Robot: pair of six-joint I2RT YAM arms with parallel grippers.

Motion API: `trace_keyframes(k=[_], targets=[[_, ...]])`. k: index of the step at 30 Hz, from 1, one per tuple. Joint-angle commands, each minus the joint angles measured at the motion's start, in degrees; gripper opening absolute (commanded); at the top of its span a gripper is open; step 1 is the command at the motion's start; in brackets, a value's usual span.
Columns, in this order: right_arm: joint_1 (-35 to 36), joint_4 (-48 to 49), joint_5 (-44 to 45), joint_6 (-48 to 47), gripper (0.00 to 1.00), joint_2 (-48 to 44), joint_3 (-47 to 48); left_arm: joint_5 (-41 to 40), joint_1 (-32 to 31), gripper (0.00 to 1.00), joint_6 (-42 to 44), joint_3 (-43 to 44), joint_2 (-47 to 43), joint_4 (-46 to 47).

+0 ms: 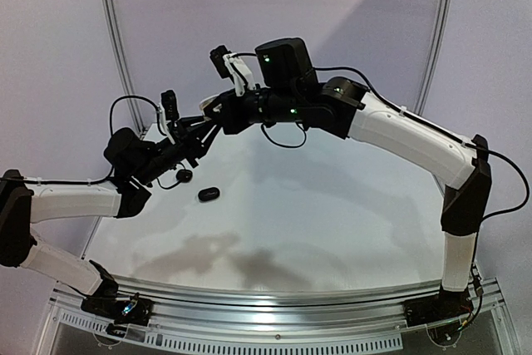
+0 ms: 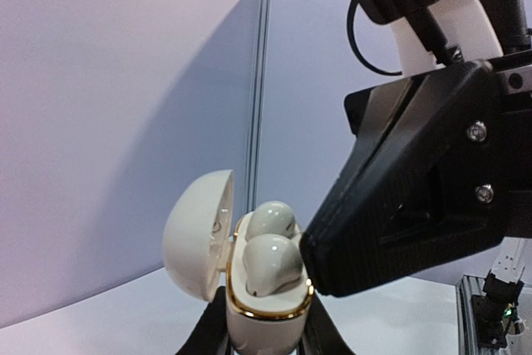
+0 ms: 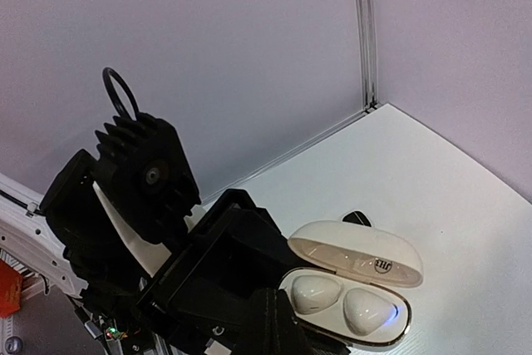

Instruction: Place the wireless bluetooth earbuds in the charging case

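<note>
Your left fingers (image 2: 206, 334) pinch the white charging case (image 2: 198, 234) from both sides, with its lid swung open. Both white earbuds (image 2: 268, 263) sit in its wells, so this pair looks done bar closing. Your right fingers (image 2: 391, 205), pressed together, put their tip right at the nearer bud, probably seating it. Well below both, two dark items (image 1: 208, 194) lie on the table (image 1: 332, 222). Those may be what is left.
</note>
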Motion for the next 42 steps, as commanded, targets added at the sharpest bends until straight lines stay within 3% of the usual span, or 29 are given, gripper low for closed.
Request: trace_keyframes(k=[1,6,8,10,14,16,18,20,26,33,38,42], targets=[[-0.44,-0.39,1.93,-0.35,0.0,-0.91,-0.65,0.72,-0.56,0.0,0.47,-0.36,-1.24,-0.33],[-0.73,0.06,1.08,-2.08,0.0,-1.4,0.63,1.37,-0.56,0.0,2.69,-0.87,-1.43,-1.13],[-0.68,-1.13,0.3,-2.79,0.0,-1.42,2.32,2.61,-0.56,0.0,8.28,-1.49,-1.43,-2.87],[-0.7,-1.97,-0.3,-3.08,0.0,-1.97,3.57,3.81,-0.48,0.0,20.83,-2.3,-1.75,-6.34],[-0.75,-2.04,-0.87,-2.73,0.0,-4.62,3.54,-0.39,0.02,0.0,63.06,-3.57,-2.59,-20.96],[-0.72,-1.13,-1.0,-2.34,0.0,-6.14,2.64,-7.69,1.28,0.0,82.09,-6.27,-0.75,-19.12],[-0.7,0.98,-0.74,-1.89,0.0,-8.07,0.9,-10.32,3.68,0.0,93.22,-8.78,1.17,-12.62],[-0.76,3.19,-0.04,-1.62,0.0,-9.42,-0.74,-11.16,5.37,0.0,96.74,-8.84,0.71,-12.6],[-0.74,2.47,2.06,-1.89,0.0,-10.01,-1.25,-11.03,4.41,0.0,96.75,-9.51,-2.1,-15.01],[-0.73,2.69,5.62,-2.95,0.0,-12.02,-6.18,-11.95,4.53,0.0,113.18,-14.29,-1.04,-6.73],[-0.76,0.72,3.29,-1.61,0.0,-8.92,-6.5,-10.87,4.45,0.0,118.34,-13.2,-1.93,-4.86],[-0.76,6.44,4.26,-1.12,0.0,-8.96,-11.62,-8.71,4.46,0.0,123.09,-14.15,-2.27,-4.0]])
